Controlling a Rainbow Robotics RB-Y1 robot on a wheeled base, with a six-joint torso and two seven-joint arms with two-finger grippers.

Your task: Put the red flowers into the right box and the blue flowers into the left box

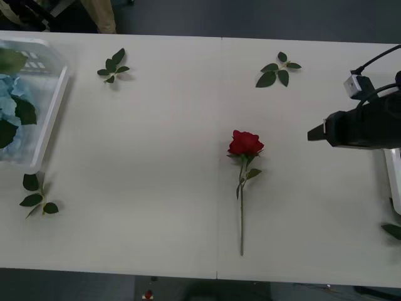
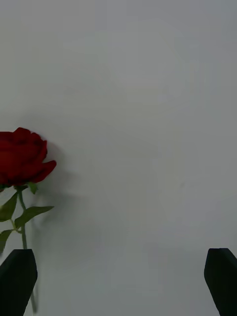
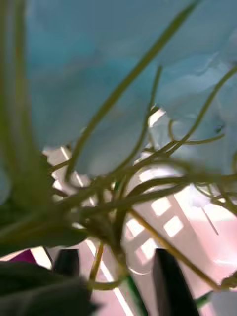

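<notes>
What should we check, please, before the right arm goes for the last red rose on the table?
1. Right gripper open: ok, black fingers stand at both corners, nothing between them.
2. Red flower free to lift: ok, lying alone on the table, stem toward the robot.
3. Gripper lined up over the stem: not ok, the rose sits off to one side in the right wrist view.
4. Right box reachable: cannot tell, just its edge is visible.
5. Left gripper out of the way: ok, among blue flowers over the left box.

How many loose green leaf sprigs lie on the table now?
4: far left, far right, near left beside the left box, and one at the right edge, partly cut off.
</notes>
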